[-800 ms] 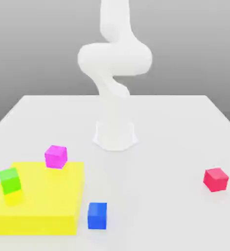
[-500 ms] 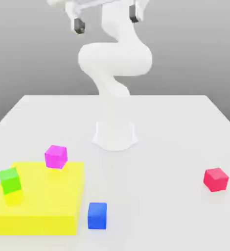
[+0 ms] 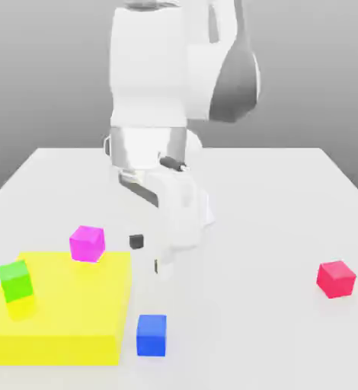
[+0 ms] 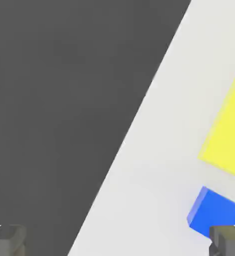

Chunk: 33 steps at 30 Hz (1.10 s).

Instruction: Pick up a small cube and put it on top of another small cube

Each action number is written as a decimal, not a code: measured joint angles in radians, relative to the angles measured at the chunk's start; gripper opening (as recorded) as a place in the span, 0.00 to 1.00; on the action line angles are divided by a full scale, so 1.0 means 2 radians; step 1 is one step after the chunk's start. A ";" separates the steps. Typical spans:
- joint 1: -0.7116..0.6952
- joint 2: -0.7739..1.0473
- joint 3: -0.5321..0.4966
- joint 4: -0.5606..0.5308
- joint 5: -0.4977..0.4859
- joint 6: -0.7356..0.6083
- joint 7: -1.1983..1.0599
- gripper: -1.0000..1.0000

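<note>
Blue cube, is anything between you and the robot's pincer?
No, nothing visible blocks it. The pincer hangs open above the table, with bare tabletop between it and the blue cube. The big yellow block sits beside the cube, toward the exterior view's left, not in the path.

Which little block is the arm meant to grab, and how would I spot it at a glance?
Find the big flat yellow slab on the white table, at the exterior view's lower left. Just off its near right corner sits the blue cube, directly on the table. It is the only blue block; the magenta cube and green cube rest on the slab, the red cube lies far right.
</note>
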 joint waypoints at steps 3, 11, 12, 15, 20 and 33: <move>-0.008 0.042 -0.002 -0.017 -0.019 0.023 0.079 0.50; 0.024 0.168 -0.051 -0.028 -0.080 0.109 0.216 0.50; 0.031 0.186 -0.060 -0.025 -0.087 0.123 0.222 0.50; 0.038 0.204 -0.068 -0.021 -0.091 0.137 0.225 0.00; 0.041 0.208 -0.070 -0.020 -0.092 0.141 0.226 0.00; -0.028 -0.015 -0.069 -0.086 -0.009 -0.015 0.074 0.00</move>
